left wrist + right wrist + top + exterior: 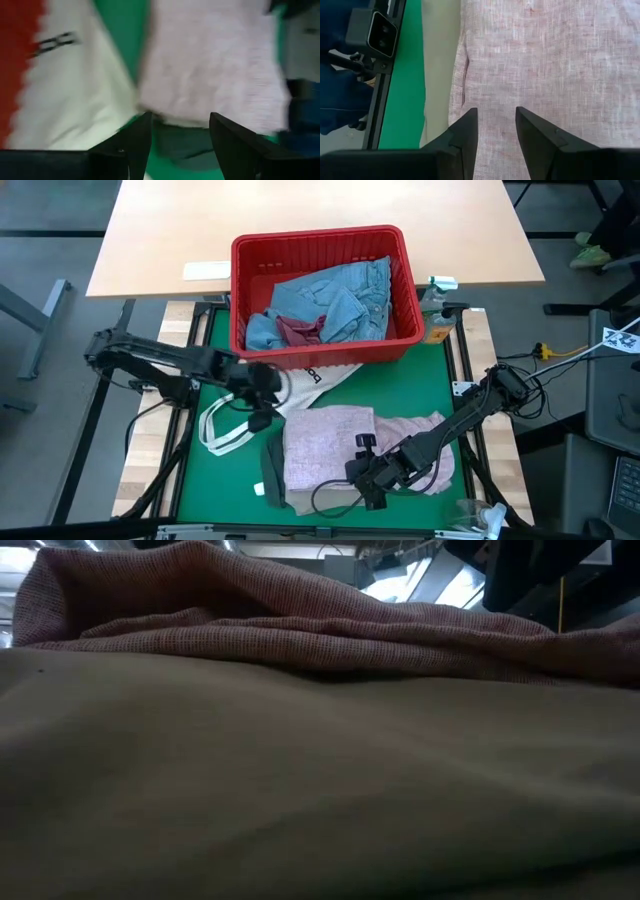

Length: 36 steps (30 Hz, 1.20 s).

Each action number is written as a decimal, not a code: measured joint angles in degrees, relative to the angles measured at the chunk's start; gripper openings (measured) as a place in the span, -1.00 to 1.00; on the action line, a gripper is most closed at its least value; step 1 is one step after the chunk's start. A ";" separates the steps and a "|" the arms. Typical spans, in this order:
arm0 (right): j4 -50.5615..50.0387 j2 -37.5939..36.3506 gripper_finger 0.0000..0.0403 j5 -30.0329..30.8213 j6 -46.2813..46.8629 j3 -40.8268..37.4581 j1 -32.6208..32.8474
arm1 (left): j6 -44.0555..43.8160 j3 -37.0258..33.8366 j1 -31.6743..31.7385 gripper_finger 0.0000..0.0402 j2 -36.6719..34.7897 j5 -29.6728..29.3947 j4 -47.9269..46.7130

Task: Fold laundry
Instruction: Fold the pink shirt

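Observation:
The mottled pink top (330, 445) lies spread on the green mat, and part of it reaches toward the right edge (425, 450). It rests on a dull beige garment (272, 470) that sticks out along its near side and fills the low view (300, 790). Light blue denim jeans (340, 300) lie in the red basket. My right gripper (368, 477) is open over the near part of the pink top (545, 60). My left gripper (262, 395) is open above the white tote bag, near the pink top's far left corner (210, 65).
The red basket (250, 255) stands at the mat's far edge, with a maroon item (300, 330) in it beside the jeans. The white tote bag (300, 385) with black lettering lies left of centre, its straps (225, 435) looping toward the near left. A small white piece (260, 490) lies near the beige garment.

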 joint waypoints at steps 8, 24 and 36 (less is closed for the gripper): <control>-0.20 0.00 -0.35 0.20 -0.01 0.00 -0.02 | -16.18 -15.72 -10.86 -0.05 -5.22 -13.04 10.25; -0.10 0.00 -0.35 0.57 -0.07 0.00 -0.02 | -23.47 -29.51 -16.69 -0.05 -2.85 -12.76 40.63; -0.14 -0.02 -0.35 0.57 -0.10 0.00 -0.02 | -30.53 -29.49 -17.05 -0.05 6.53 -10.64 49.19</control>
